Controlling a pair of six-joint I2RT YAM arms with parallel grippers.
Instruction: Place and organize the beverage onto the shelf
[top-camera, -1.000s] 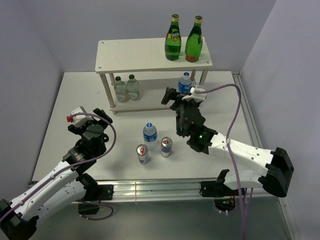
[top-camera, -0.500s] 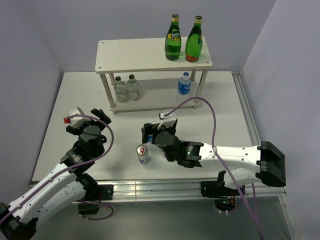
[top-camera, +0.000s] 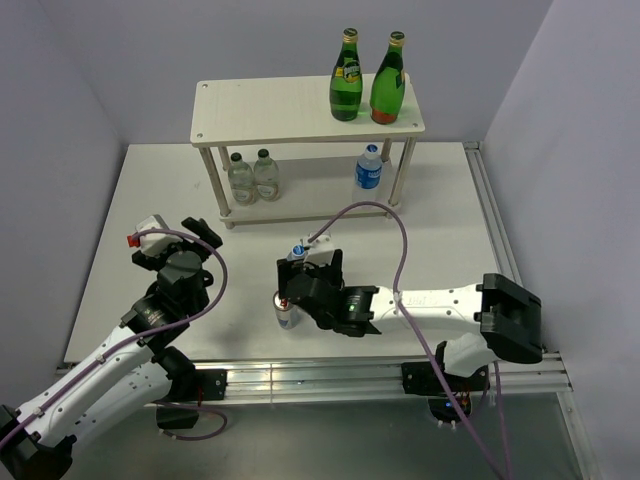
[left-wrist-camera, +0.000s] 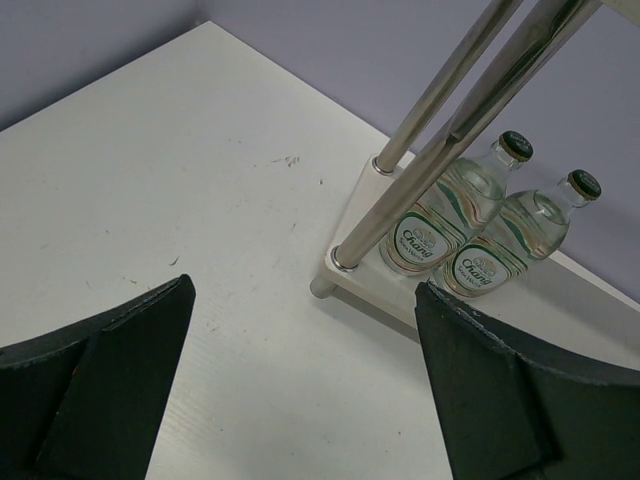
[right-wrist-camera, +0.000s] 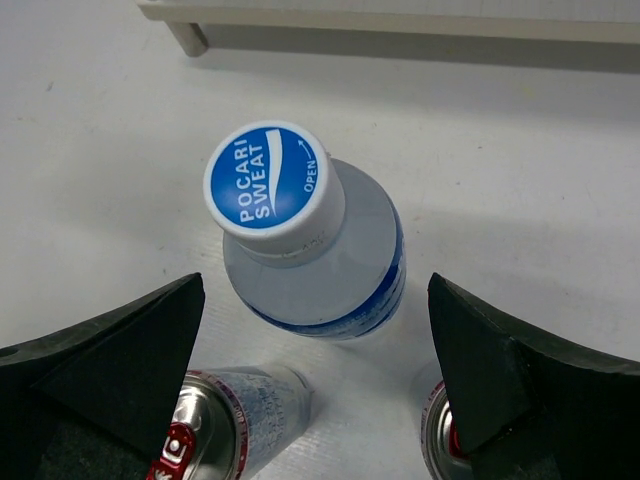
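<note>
The shelf (top-camera: 270, 105) stands at the back. Two green bottles (top-camera: 346, 75) are upright on the right end of its top board. On its lower board a blue-labelled water bottle (top-camera: 369, 167) stands at the right. Another blue-capped bottle (right-wrist-camera: 315, 265) stands on the table, with a can (right-wrist-camera: 215, 430) at its near left and a second can (right-wrist-camera: 440, 440) at its near right. My right gripper (right-wrist-camera: 315, 290) hovers open just above this bottle, fingers either side, touching nothing; from above it (top-camera: 303, 270) covers one can. My left gripper (left-wrist-camera: 305, 300) is open and empty, facing the shelf's left legs.
Two clear glass bottles (left-wrist-camera: 430, 225) with green-lettered labels stand side by side at the left of the shelf's lower board (left-wrist-camera: 370, 290), behind thin metal legs (left-wrist-camera: 440, 90). Purple walls close in the table on three sides. A metal rail (top-camera: 300, 380) runs along the near edge.
My right arm has swung from the shelf's right end toward the near edge and to the left, ending over the bottle and cans near the front. The left arm has barely shifted.
</note>
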